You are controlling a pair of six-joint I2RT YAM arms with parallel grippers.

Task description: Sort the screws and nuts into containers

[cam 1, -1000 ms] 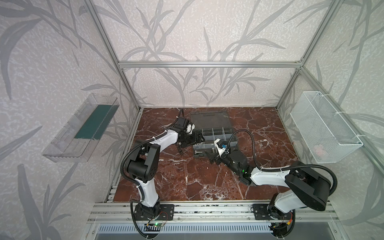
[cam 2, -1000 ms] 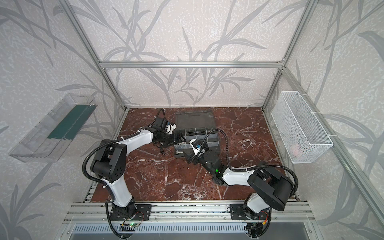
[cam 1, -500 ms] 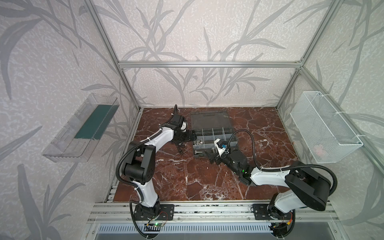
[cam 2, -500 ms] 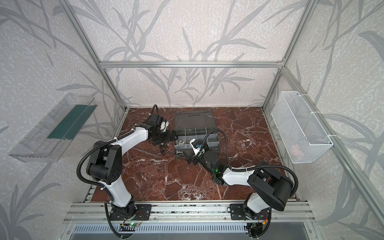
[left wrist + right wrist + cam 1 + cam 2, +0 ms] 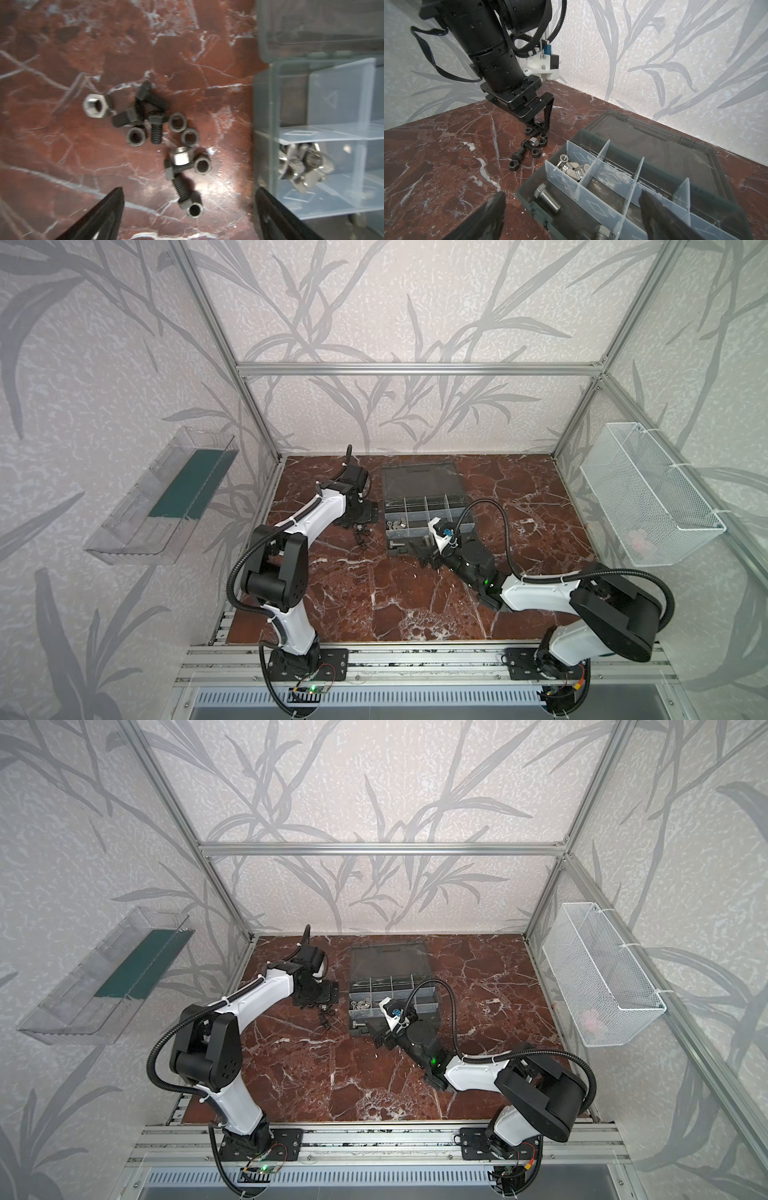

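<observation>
Swung left tool [image 5: 189,189] back from case [image 5: 419,481], spread wide, over black screws [image 5: 156,132] and nuts [image 5: 129,137] still loose toward left edge of worktop [image 5: 374,597]. Held right tool [image 5: 572,195] spread above case's near corner. Likely meant another pick ahead; sorting far from finished.

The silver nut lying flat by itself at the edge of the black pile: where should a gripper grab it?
Probably best to take the silver nut by two opposite flat sides, coming straight down from above. It lies flat with its hole up, so the flats stand upright. Black screws lie close on one side, so choose the flats clear of them.
</observation>
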